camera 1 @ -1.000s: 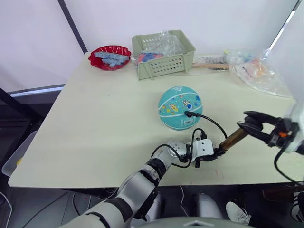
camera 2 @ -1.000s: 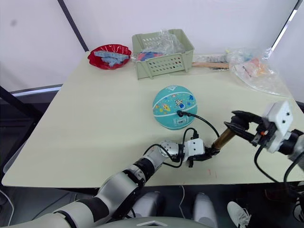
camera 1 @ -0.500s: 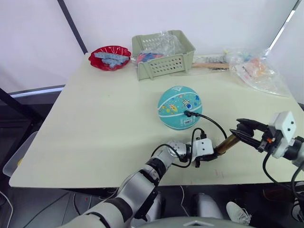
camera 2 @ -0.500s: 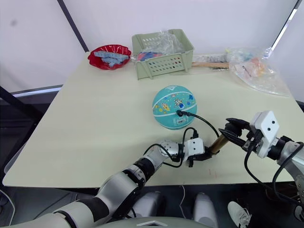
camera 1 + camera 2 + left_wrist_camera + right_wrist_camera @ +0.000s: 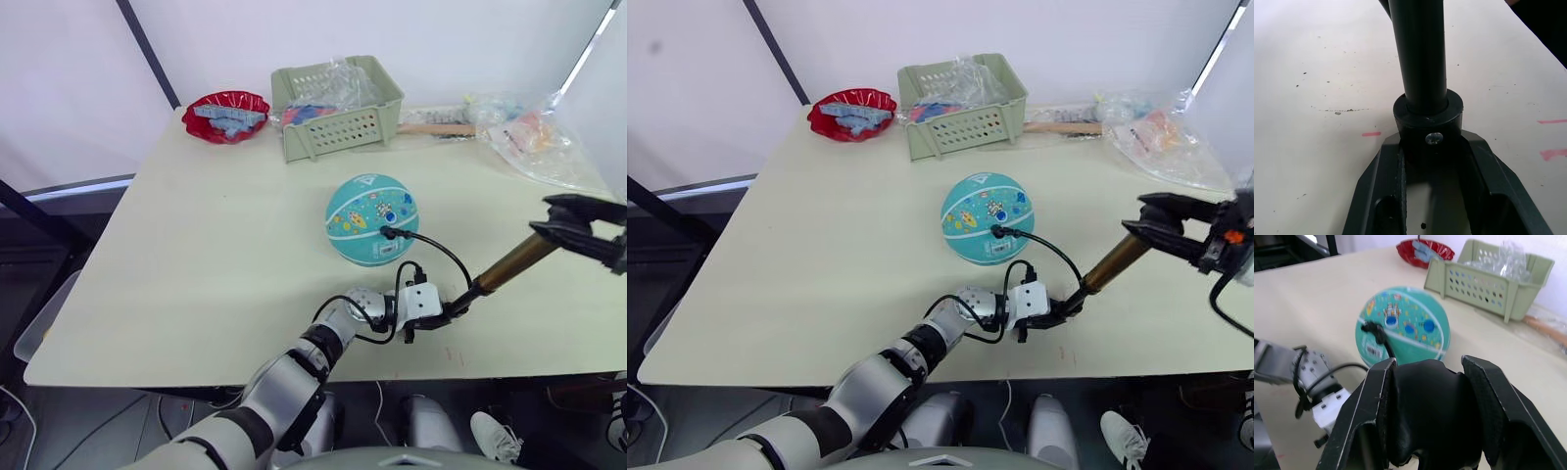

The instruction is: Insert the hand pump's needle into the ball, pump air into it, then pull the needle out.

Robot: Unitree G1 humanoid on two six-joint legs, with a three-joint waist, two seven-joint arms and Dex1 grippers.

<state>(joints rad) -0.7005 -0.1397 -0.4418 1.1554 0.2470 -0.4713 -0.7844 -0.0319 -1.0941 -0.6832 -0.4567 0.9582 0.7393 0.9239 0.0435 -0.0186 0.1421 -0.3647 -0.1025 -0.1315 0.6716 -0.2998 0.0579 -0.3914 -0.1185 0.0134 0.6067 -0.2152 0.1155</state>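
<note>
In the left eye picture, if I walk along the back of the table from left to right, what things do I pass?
Red bowl → green basket → wooden stick → crinkly plastic bags.

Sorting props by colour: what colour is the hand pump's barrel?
Gold-bronze metallic: the hand pump shows its barrel best in the right eye view.

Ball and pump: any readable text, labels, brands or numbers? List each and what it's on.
None can be read.
Small white label on the ball, beside the hose fitting: print too small and blurred to read.
Cartoon prints on the ball: pictures, no letters I can make out.
Hand pump barrel: no marking visible.
Red marks on the table: plain dashes, not characters.
</note>
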